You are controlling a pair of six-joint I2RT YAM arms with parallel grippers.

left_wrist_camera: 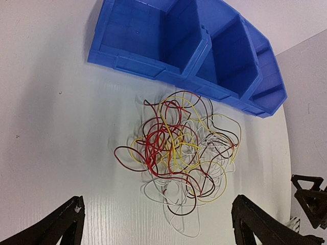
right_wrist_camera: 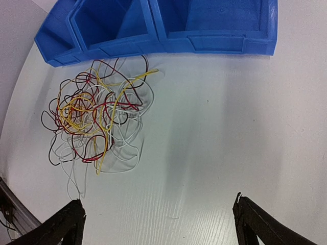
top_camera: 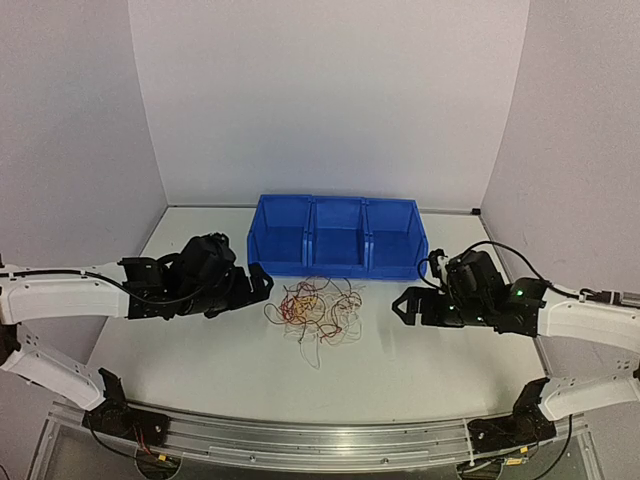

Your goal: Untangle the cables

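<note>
- Thin red, yellow, white curly cables point(top_camera: 318, 308) lie knotted mid-frame on the white counter point(top_camera: 200, 350), just below the blue plastic bin point(top_camera: 338, 235).
- Left fingers point(left_wrist_camera: 66, 229), right fingers point(right_wrist_camera: 66, 232) gape empty; untangling seemingly unstarted.

Saw cables point(left_wrist_camera: 179, 153) in one loose tangle on white table point(left_wrist_camera: 51, 143), with red, yellow, white loops crossed over each other. Noted blue three-compartment bin point(left_wrist_camera: 153, 69) just beyond. Found left gripper point(left_wrist_camera: 157, 199) spread wide, gripping nothing

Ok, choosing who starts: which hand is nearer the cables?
Left. The left hand sits at the left edge of the cables; the right hand is to their right, across a gap.
</note>
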